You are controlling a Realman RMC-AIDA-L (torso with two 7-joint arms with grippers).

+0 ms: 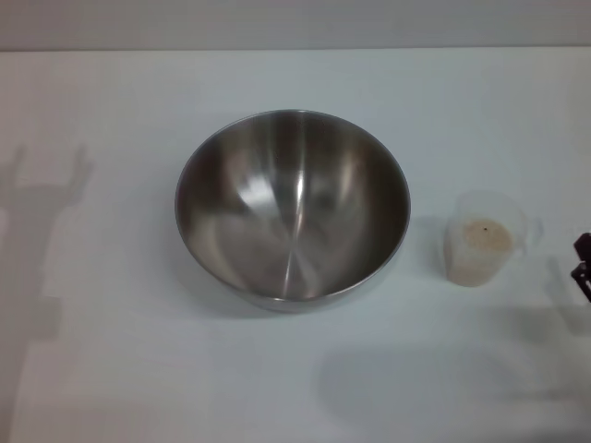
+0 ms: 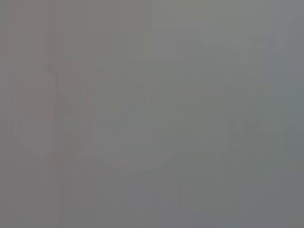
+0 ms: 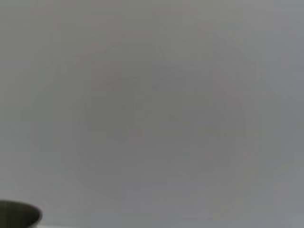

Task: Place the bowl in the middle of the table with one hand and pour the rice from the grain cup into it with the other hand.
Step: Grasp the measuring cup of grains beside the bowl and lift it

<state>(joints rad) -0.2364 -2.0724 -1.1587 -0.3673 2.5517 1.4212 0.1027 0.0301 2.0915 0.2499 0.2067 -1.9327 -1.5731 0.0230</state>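
1. The bowl [image 1: 293, 209] is stainless steel, its brushed interior shiny with soft reflections.
2. The grain cup [image 1: 486, 237] is frosted, translucent plastic.
3. The rice [image 1: 486, 236] looks pale, grainy and matt.
4. The table [image 1: 111, 369] is white, smooth and matt.

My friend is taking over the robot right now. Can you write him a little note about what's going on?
Right tool: just peeking in at the table's right edge, beside the cup; open or shut can't be told. Left tool: not in view.
Bowl: upright near the middle of the table, empty.
Cup: upright to the bowl's right, rice inside.
Done: bowl looks placed.
Left: grasp the cup and pour the rice into the bowl.
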